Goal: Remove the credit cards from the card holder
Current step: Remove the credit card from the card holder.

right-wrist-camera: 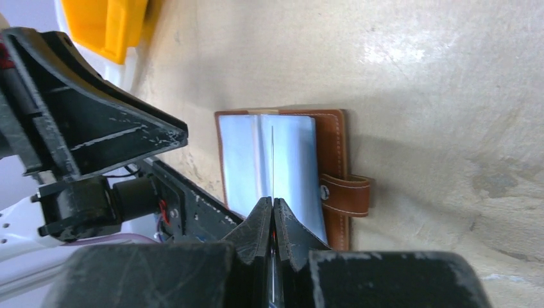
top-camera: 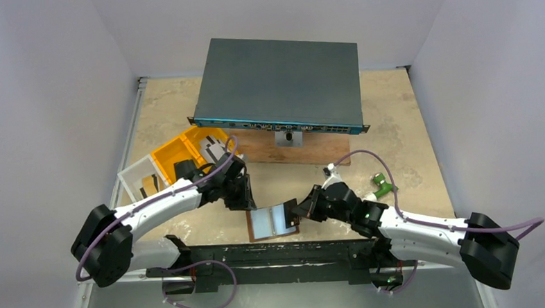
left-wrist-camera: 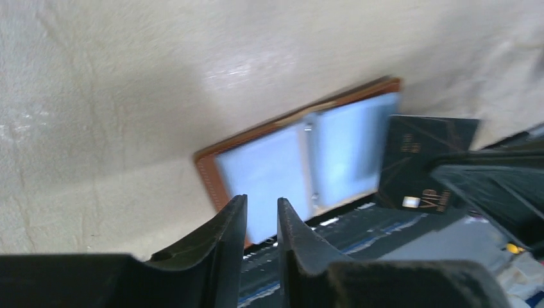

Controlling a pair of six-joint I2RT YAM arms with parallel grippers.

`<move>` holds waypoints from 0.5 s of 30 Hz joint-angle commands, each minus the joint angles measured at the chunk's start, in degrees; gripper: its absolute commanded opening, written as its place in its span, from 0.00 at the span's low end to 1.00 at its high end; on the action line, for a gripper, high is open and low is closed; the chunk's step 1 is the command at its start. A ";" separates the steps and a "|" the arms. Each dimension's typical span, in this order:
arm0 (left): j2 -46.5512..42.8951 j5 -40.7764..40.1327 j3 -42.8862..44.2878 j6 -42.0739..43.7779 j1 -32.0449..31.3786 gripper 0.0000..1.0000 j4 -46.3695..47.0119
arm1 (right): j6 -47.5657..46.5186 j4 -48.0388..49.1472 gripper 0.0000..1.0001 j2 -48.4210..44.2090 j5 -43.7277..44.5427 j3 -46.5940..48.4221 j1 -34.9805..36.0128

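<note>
Right gripper clamped on black VIP card, over open card holder; left gripper narrowly parted, holding nothing.

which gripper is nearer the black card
Right. The right gripper is shut on the black card; the left gripper hangs apart from it, at the other side of the card holder.

Card holder lies open at worktop's near edge, left hand beside it, card in right hand over it.
</note>
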 commanded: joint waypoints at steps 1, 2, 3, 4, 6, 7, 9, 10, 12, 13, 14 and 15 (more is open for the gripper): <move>-5.17 2.43 4.82 2.06 0.36 0.31 -1.55 | -1.21 -1.61 0.00 -2.20 1.96 4.10 -0.18; -6.05 2.60 5.03 2.13 0.41 0.36 -1.87 | -1.18 -1.67 0.00 -2.47 2.00 4.77 -0.24; -6.90 3.14 5.07 2.10 0.63 0.40 -1.87 | -1.19 -1.76 0.00 -2.59 1.96 5.17 -0.24; -7.86 4.07 4.83 2.12 1.07 0.44 -1.53 | -1.25 -1.72 0.00 -2.64 2.00 5.67 -0.24; -9.73 7.52 4.14 2.26 2.84 0.49 -0.17 | -1.28 -1.65 0.00 -2.55 1.80 6.63 -0.28; -10.73 9.13 3.78 2.43 3.67 0.50 0.38 | -1.29 -1.47 0.00 -2.44 1.56 7.04 -0.33; -12.87 11.82 3.10 2.94 5.35 0.54 1.45 | -1.14 -0.74 0.00 -2.34 0.82 7.56 -0.40; -13.77 13.25 2.75 3.09 6.40 0.56 2.04 | -1.10 0.00 0.00 -2.30 0.33 7.65 -0.46; -15.41 16.46 2.10 3.28 8.21 0.56 3.02 | -0.85 2.08 0.00 -2.06 -0.96 7.69 -0.59; -15.96 18.10 1.74 3.31 9.01 0.56 3.73 | -0.62 3.27 0.00 -1.85 -1.58 7.74 -0.66; -16.45 19.69 1.30 3.30 9.59 0.56 4.48 | -0.44 4.69 0.00 -1.56 -2.17 7.69 -0.72; -16.80 21.11 1.03 3.11 10.02 0.56 5.31 | -0.26 6.09 0.00 -1.33 -2.22 7.64 -0.85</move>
